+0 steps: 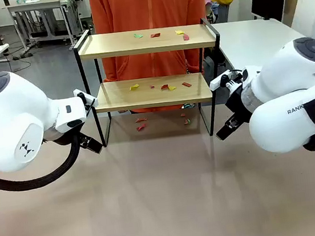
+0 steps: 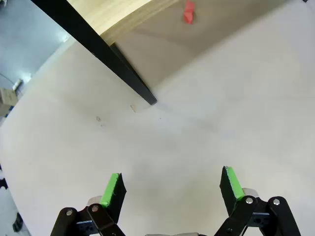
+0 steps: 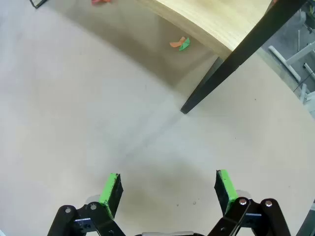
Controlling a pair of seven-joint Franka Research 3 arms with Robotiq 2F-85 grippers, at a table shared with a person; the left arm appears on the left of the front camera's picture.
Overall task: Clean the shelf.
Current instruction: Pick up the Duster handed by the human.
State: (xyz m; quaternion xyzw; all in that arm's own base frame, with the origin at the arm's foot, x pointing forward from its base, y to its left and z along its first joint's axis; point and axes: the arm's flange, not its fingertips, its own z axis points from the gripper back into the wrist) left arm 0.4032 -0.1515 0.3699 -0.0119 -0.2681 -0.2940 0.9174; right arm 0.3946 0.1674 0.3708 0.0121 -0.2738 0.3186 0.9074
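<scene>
While no scrap has been lifted yet, the job looks to be at its very start: approach, pre-grasp.

The table (image 1: 168, 208), pale and broad, carries the shelf (image 1: 114, 45) at its far middle, upright, just in front of a person in an orange top (image 1: 146, 4) at the far edge. The left arm (image 1: 14, 121) comes in from the left and the right arm (image 1: 293, 98) from the right. Both are low, flanking the shelf but apart from it.

The left claw (image 2: 172, 182) is spread wide and empty, its green pads (image 2: 111, 189) over bare table near the shelf's near-left leg (image 2: 123, 69). The right claw (image 3: 167, 184) is likewise spread, nothing betw. its fingers, facing the near-right leg (image 3: 221, 73).

Smallest are the paper scraps (image 1: 168, 87):
- approx. four on the top board (image 1: 108, 43), green, red and yellow
- several on the lower board (image 1: 115, 97)
- a few more on the table under the shelf

Next move, my guess: bring one claw up to board height and in from the near side betw. the end rails (image 1: 82, 41), then narrow it on a single scrap. The scraps are thin and flat, so a fingertip prob. has to press onto the wood and scoop. The lower tier sits tight under the top board, so clearance matters there. Where the scraps should end up I can't tell.
</scene>
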